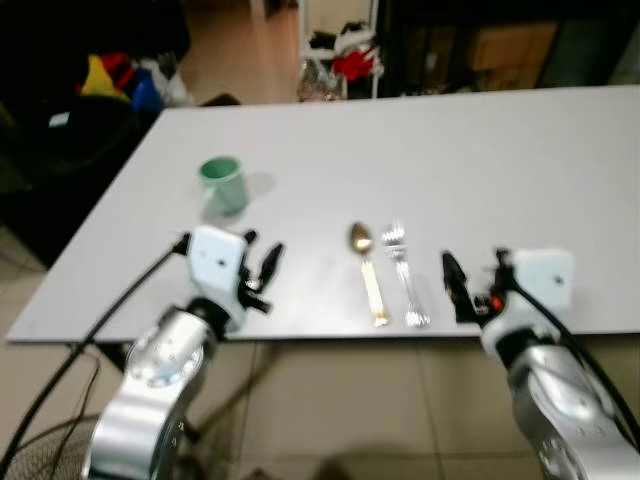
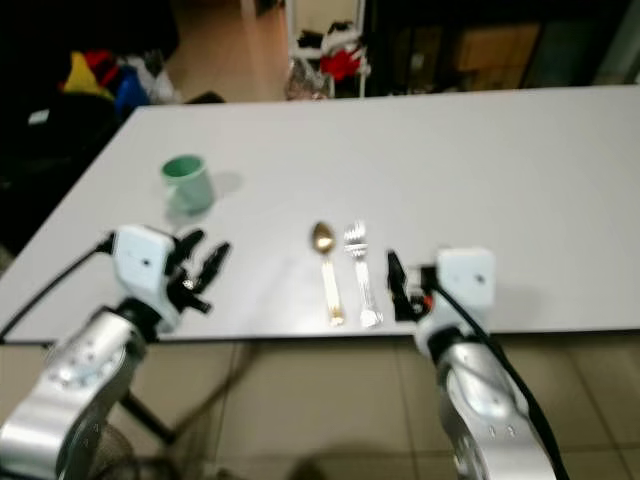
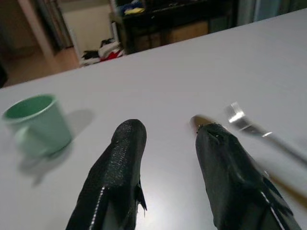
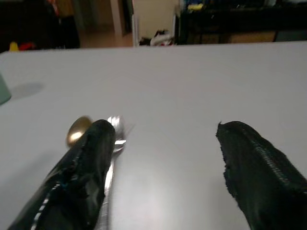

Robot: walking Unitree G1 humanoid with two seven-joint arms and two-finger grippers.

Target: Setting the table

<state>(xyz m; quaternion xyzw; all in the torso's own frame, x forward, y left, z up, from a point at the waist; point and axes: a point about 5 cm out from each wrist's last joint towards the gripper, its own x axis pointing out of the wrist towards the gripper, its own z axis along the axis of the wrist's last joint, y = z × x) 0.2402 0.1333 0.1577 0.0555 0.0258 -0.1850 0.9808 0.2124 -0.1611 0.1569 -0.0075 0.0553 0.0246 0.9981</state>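
White table (image 1: 420, 140), cutlery laid near its front edge.
Gold spoon (image 1: 368, 272) and silver fork (image 1: 404, 272) lie side by side; green cup (image 1: 223, 184) at 10 o'clock from them. Left gripper (image 3: 168, 143) and right gripper (image 4: 168, 143) gape, empty, flanking the cutlery.

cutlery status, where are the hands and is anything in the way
Left hand open, empty, near table front edge. Right hand open, empty, just right of the fork. Gold spoon and fork side by side, untouched. Green cup far left, clear of both.

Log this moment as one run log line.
task: setting table | left gripper: open, empty | right gripper: open, empty | gold spoon, silver fork: side by side | green mug: upright
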